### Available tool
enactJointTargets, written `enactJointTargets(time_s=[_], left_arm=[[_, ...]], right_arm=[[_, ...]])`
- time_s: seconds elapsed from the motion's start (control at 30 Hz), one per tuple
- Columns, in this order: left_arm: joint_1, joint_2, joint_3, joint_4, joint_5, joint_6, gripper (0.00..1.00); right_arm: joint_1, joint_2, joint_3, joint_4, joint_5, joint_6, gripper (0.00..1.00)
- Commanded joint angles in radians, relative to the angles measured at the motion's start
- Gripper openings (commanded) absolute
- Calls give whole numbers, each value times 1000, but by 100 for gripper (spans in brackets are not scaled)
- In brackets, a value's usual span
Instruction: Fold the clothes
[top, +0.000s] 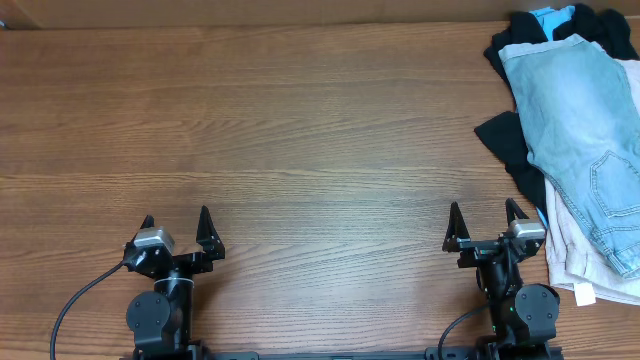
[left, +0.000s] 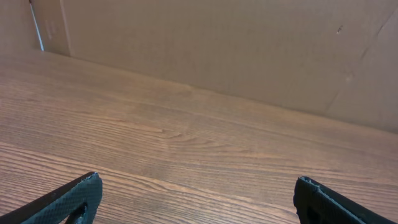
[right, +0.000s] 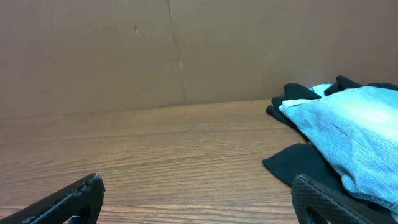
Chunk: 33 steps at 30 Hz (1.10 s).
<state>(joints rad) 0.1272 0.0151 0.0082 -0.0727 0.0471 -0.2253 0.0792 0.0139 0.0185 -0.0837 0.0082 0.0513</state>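
The faded light-blue denim shorts (top: 580, 130) lie on top of a pile of clothes at the table's right edge, a stitched pocket toward the near end. They also show at the right of the right wrist view (right: 354, 127). My left gripper (top: 177, 229) is open and empty near the front edge at the left, over bare wood in the left wrist view (left: 198, 186). My right gripper (top: 484, 225) is open and empty near the front edge, just left of the pile; in its wrist view (right: 198, 186) the pile lies ahead to the right.
A black garment (top: 512, 145) lies under the shorts, spreading left and to the far corner (right: 297, 163). A beige garment (top: 572, 260) with a white tag lies under the near end. A brown cardboard wall (right: 124, 50) stands behind the wood table (top: 300, 130).
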Motion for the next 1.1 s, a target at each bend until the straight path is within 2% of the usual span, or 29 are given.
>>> enactJointTargets(time_s=[0.0,0.13,0.37,0.6,0.73,0.83,1.0,1.07], left_arm=[[10,-10,-3,-2,-5,30,100],[10,-10,-3,4,9,17,100],[10,-10,9,98,131,8,100],[10,33,142,100,70,27,100],[10,154,274,99,69,92,100],[10,268,377,94,69,90,100],[10,552,665,-39,88,87,100],[10,715,855,-145,115,90,100]], right_arm=[[-3,-11,-10,2,17,-6,100],[-3,-11,-10,8,17,-5,100],[-3,-11,5,23,17,13,100],[-3,-10,170,25,84,-3,100],[-3,24,300,22,114,-76,100],[-3,75,399,-1,133,-101,100],[-3,224,624,-99,133,-108,100],[-3,346,793,-239,134,-108,100]])
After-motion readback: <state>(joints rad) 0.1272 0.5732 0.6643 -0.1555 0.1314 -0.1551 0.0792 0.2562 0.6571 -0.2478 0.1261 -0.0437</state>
